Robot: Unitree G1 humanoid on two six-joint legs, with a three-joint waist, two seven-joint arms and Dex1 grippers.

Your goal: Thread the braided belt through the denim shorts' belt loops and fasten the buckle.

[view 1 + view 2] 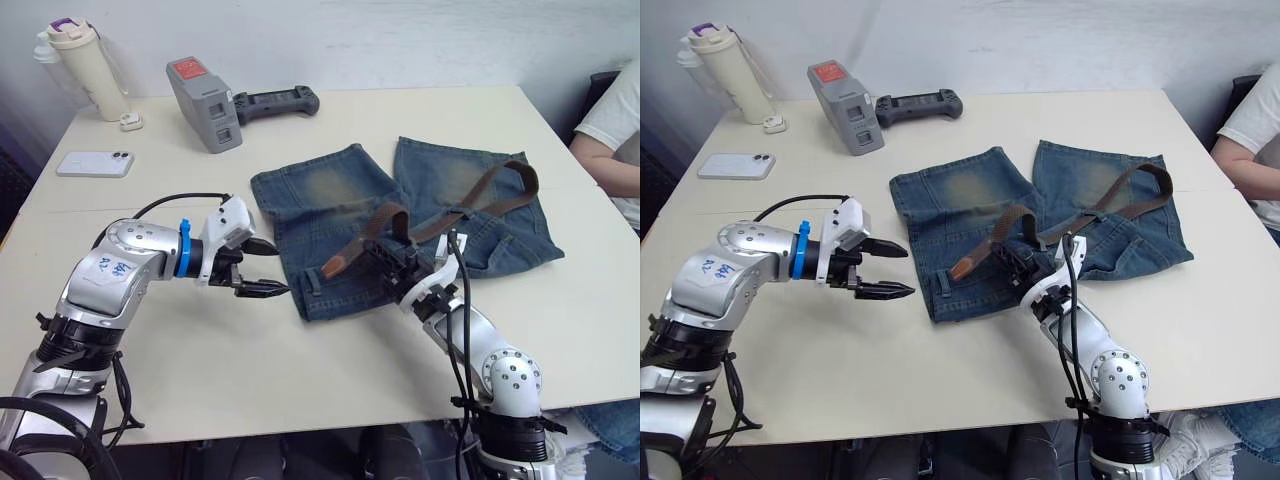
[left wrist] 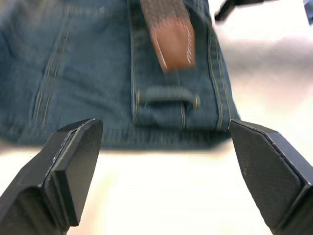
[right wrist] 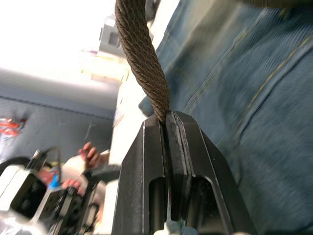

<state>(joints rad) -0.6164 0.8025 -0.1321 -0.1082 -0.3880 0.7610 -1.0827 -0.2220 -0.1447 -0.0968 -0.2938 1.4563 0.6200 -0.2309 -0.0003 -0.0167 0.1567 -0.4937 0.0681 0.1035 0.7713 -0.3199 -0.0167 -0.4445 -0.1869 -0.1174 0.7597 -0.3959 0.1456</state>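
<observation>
Left eye view: a cream table [image 1: 300, 350] is standing against a pale wall, carrying the denim shorts [image 1: 400, 215] at its middle. Across them the braided belt [image 1: 470, 200] is lying, its tan tip [image 2: 173, 46] resting near a belt loop [image 2: 166, 95]. A lidded beige bottle [image 1: 85, 65] is sitting at the far-left corner. The right gripper [image 1: 385, 250] is pinching the strap; the left gripper [image 1: 262, 268] is hovering spread wide beside the waistband.

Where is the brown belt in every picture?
Left eye view: the braided belt arcs across the denim shorts.
Right eye view: same arc.
Left wrist view: its tan tip above a belt loop.
Right wrist view: pinched in the right gripper.
Shared landmark: the shorts.
</observation>
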